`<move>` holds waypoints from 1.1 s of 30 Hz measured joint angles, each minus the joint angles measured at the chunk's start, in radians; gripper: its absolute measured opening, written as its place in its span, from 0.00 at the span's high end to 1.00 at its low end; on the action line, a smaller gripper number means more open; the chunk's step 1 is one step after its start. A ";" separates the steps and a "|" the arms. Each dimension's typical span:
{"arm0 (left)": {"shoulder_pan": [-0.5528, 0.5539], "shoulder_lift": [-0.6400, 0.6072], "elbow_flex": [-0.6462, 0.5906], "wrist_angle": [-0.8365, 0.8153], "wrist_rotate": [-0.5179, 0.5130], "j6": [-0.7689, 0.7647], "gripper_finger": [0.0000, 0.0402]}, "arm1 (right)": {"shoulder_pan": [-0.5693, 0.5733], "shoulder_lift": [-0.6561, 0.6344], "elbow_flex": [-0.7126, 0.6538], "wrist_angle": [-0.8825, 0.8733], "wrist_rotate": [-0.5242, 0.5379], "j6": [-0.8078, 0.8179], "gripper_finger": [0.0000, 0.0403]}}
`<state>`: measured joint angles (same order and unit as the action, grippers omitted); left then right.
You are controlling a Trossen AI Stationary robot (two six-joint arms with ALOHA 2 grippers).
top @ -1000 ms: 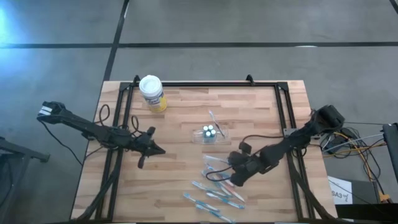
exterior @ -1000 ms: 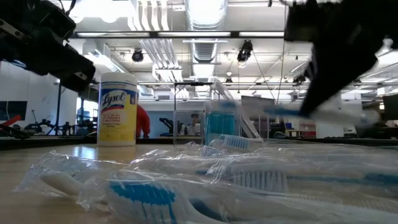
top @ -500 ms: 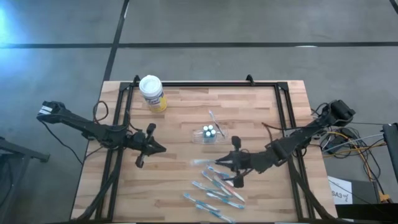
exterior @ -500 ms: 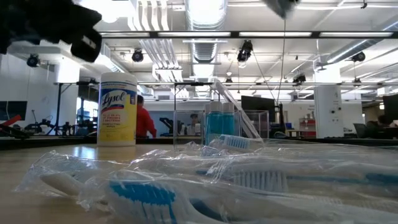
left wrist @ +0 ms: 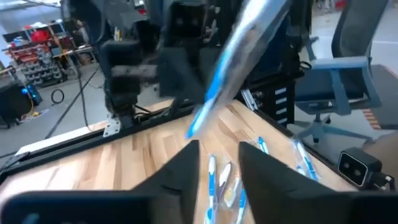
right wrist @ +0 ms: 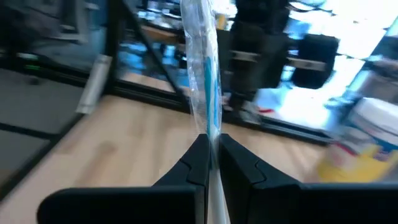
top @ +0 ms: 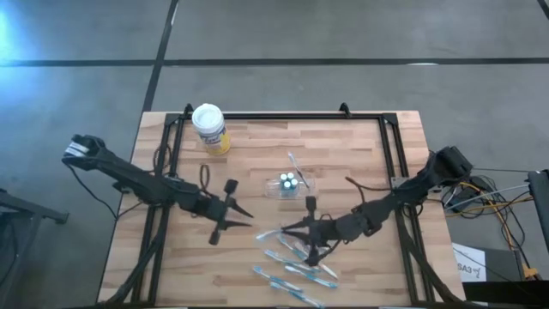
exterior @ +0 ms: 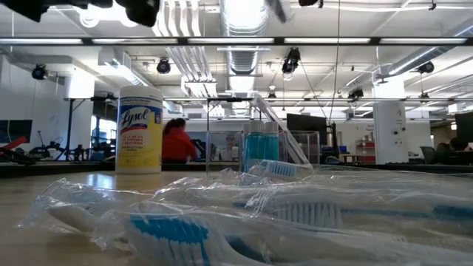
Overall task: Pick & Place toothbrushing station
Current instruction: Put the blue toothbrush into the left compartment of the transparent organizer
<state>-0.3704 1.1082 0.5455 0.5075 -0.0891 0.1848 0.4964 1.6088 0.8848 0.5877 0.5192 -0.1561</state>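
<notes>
From above, my right pincer (top: 286, 230) is clamped on a wrapped toothbrush (top: 271, 232) just this side of the clear pouch (top: 290, 183); my left pincer (top: 244, 216) faces it, jaws parted. My right wrist shows the brush pinched upright. To hand over well, I'd hold steady until the left closes squarely.

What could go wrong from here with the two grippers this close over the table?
The right gripper pinches a wrapped toothbrush only around its middle, so it may swing or slip. The left gripper, fingers apart, faces it at close range: the arms could bump during a handover. A drop would land among the loose toothbrushes.
</notes>
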 joint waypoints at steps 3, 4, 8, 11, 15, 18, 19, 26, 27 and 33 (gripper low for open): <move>-0.009 0.060 0.044 0.000 0.000 0.019 0.59 | -0.008 0.001 -0.007 0.023 0.035 -0.004 0.96; -0.011 0.076 0.057 0.010 0.000 0.027 0.55 | -0.008 -0.007 -0.011 0.025 0.035 -0.004 0.96; -0.014 0.138 0.069 0.161 0.072 0.035 0.44 | -0.005 -0.018 -0.035 0.024 0.032 -0.006 0.96; -0.014 0.170 0.067 0.268 0.108 0.051 0.41 | -0.008 -0.019 -0.039 0.023 0.033 -0.013 0.96; -0.012 0.198 0.067 0.336 0.085 0.050 0.41 | -0.012 -0.020 -0.039 0.053 0.034 -0.018 0.96; -0.011 0.219 0.067 0.368 0.054 0.049 0.41 | -0.012 -0.020 -0.039 0.075 0.033 -0.028 0.96; -0.011 0.227 0.071 0.371 0.034 0.044 0.41 | -0.012 -0.020 -0.039 0.080 0.033 -0.032 0.96; -0.010 0.268 0.097 0.373 -0.114 -0.008 0.41 | -0.017 -0.019 -0.039 0.087 0.033 -0.035 0.96; -0.011 0.274 0.105 0.376 -0.114 -0.008 0.41 | -0.018 -0.019 -0.039 0.085 0.033 -0.031 0.96; -0.011 0.319 0.148 0.374 -0.114 -0.003 0.46 | -0.025 -0.018 -0.039 0.077 0.033 -0.023 0.96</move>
<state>-0.3813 1.4273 0.6933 0.8819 -0.2031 0.1814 0.4719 1.5906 0.8463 0.6649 0.5518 -0.1787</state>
